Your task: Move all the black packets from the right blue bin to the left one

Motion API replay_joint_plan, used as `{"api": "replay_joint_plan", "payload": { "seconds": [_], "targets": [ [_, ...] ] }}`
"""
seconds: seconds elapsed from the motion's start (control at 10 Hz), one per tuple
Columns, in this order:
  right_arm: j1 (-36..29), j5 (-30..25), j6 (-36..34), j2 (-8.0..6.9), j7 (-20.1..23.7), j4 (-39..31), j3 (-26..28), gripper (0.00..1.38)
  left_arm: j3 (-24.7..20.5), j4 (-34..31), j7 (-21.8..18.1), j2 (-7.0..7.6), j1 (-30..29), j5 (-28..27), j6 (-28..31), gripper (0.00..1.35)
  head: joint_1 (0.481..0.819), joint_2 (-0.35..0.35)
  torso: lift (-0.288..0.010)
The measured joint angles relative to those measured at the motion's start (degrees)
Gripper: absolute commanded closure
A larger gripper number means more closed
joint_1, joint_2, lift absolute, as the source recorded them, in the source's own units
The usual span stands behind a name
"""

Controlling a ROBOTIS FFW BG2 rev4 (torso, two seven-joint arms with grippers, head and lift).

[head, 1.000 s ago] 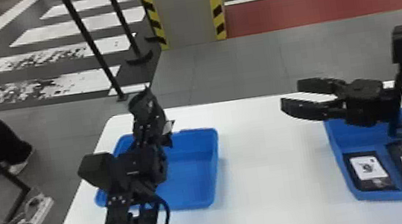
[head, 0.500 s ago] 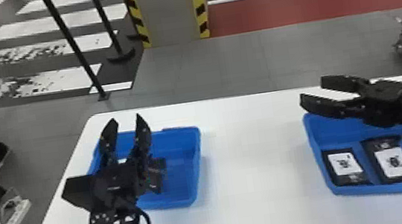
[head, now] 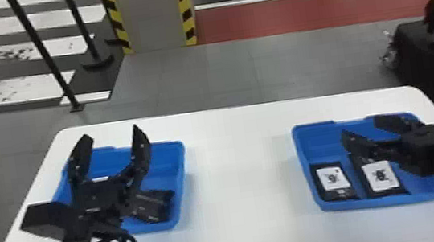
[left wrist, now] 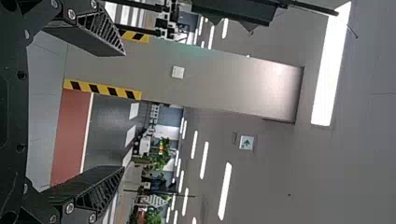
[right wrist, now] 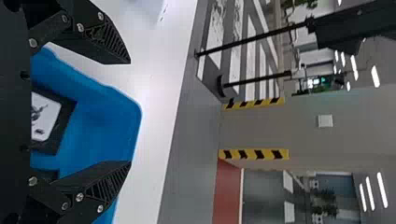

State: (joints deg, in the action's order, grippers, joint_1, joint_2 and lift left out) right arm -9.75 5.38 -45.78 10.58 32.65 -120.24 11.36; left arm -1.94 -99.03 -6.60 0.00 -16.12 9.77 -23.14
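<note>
In the head view, a white table [head: 244, 208] bears two blue bins, the left bin [head: 165, 160] at eight o'clock of the view's centre and the right bin [head: 314, 141] at four. The left gripper [head: 111, 134] is over the left bin, its two fingers spread wide towards twelve o'clock. A dark shape [head: 147, 207] sits at the bin's five o'clock; I cannot tell whether it is a packet. The right gripper [head: 361, 129] is above the right bin, pointing towards ten o'clock, its fingers parted. Two black packets with white labels lie in that bin, one packet [head: 321, 193] at its eight o'clock, the other packet [head: 397, 191] at its six.

In the left wrist view, the left gripper is released, with a pillar [left wrist: 187, 79] in the background between its fingers.

In the right wrist view, the right gripper is released too; a packet lies in the bin, partly hidden by the gripper's body.
</note>
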Motion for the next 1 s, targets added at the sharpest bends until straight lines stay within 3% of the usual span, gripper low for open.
{"api": "replay_joint_plan", "payload": {
  "seconds": [0.2, 0.4, 0.6, 1.0],
  "targets": [
    [-4.1, 0.1, -4.6, -1.08, -6.7, -1.5, 3.3, 0.28, 0.1, 0.0, -0.9, 0.0, -0.4, 1.0, 0.2, 0.16, 0.695, -0.065, -0.11],
    [-3.9, -0.4, -10.8, -1.36, -10.2, -0.8, 4.7, 0.28, 0.8, -0.6, -1.4, 0.0, -0.1, 1.7, 1.0, 0.16, 0.695, -0.106, -0.11],
    [-1.7, -1.0, -15.3, -1.19, -10.5, 2.3, 5.1, 0.28, 1.2, -1.0, -1.5, 0.0, -0.2, 2.5, 1.8, 0.16, 0.695, -0.126, -0.11],
    [2.8, -2.5, -17.2, -1.17, -10.4, 8.1, 4.0, 0.28, 1.2, -1.0, -1.7, 0.0, -0.3, 3.1, 2.5, 0.16, 0.695, -0.132, -0.11]
  ]
}}
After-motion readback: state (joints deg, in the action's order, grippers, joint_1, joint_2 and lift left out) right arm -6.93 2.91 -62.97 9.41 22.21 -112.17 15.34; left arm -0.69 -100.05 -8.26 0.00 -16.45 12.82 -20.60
